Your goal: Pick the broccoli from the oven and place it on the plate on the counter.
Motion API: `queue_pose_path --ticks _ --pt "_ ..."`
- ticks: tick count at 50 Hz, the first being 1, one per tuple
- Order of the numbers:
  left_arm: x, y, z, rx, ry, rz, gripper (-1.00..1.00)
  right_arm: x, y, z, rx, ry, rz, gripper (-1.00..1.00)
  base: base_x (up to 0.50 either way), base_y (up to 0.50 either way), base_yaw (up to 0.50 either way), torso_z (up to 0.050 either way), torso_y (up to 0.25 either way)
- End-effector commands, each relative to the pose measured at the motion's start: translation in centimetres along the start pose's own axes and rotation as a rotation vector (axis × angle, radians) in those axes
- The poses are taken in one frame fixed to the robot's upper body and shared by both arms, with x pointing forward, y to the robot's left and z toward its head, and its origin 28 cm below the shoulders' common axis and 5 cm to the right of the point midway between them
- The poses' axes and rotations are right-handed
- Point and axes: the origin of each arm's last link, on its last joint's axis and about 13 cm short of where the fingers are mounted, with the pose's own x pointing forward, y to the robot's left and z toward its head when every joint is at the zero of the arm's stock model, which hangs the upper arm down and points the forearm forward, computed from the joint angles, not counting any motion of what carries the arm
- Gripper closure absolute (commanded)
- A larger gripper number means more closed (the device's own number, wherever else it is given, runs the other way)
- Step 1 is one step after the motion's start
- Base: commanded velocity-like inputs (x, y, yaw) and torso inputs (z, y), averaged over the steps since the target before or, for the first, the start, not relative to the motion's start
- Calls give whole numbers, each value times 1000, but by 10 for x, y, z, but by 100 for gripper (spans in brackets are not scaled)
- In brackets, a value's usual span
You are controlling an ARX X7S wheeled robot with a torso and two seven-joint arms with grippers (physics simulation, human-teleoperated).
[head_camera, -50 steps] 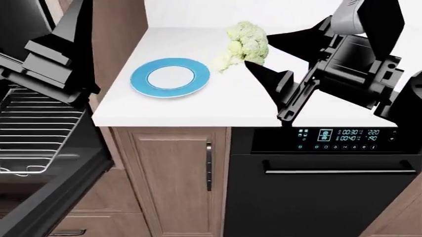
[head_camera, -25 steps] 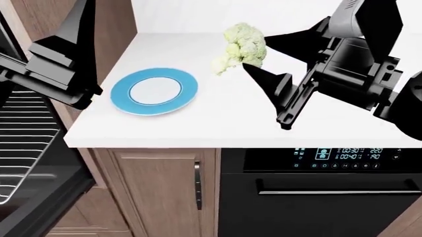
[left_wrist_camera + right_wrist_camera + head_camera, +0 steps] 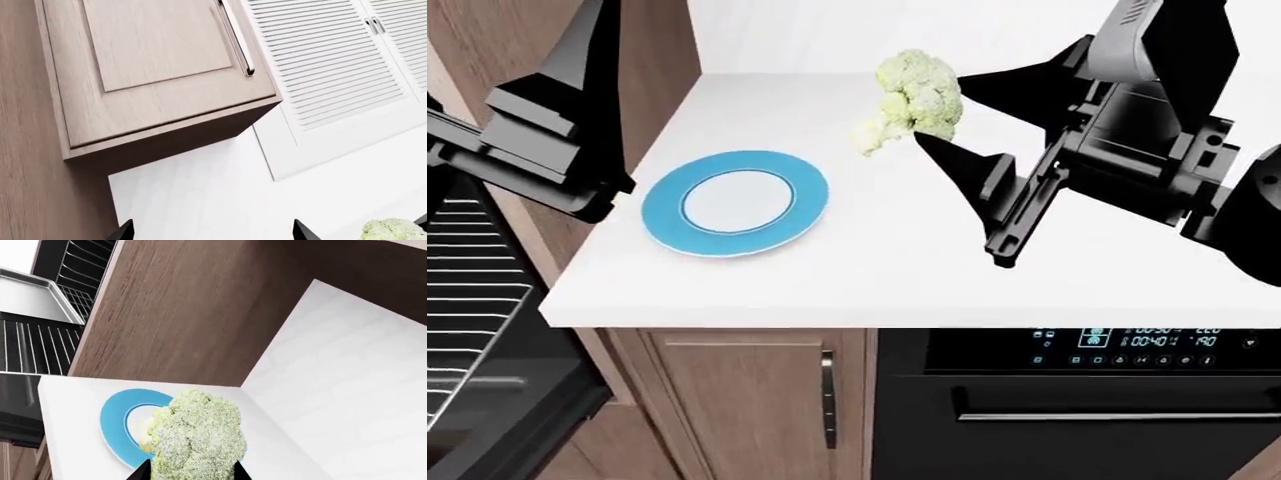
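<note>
Broccoli [image 3: 916, 95]: small pale yellow-green floret w/ bumpy, grainy crown & short whitish stalk, clamped between the right gripper [image 3: 961, 118]'s pointed black fingers, held above the counter [image 3: 868, 270] beside the plate [image 3: 735, 203], not on it. In right wrist view the crown [image 3: 193, 435] fills the gap between both fingertips, w/ plate's blue rim [image 3: 113, 425] showing behind it.

Plate: round, flat, broad light-blue rim, thin dark ring, white centre; sits near the counter's left end. Counter: smooth plain white, thick edge, over a light-brown wood-grain cabinet door [image 3: 747, 410] w/ metal bar handle. Oven [image 3: 481, 340] at far left: black cavity, silver wire rack.

Left gripper [image 3: 561, 150]: angular matte black, beside the counter's left edge; left wrist view shows its two tips [image 3: 123, 231] well apart, nothing between. Black appliance [image 3: 1081, 400] w/ cyan display under the counter at right.
</note>
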Motion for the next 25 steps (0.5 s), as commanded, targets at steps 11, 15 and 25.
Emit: queue_pose_path --ticks 11,15,25 --pt "0 0 2 -5 -24 10 -100 1 1 0 -30 2 17 100 120 65 0 0 1" --pt "0 0 0 0 -28 15 -100 1 0 0 -30 3 14 100 121 162 0 0 0" --pt "-3 -2 5 -8 -99 -5 -100 2 1 0 -23 3 17 100 119 162 0 0 0"
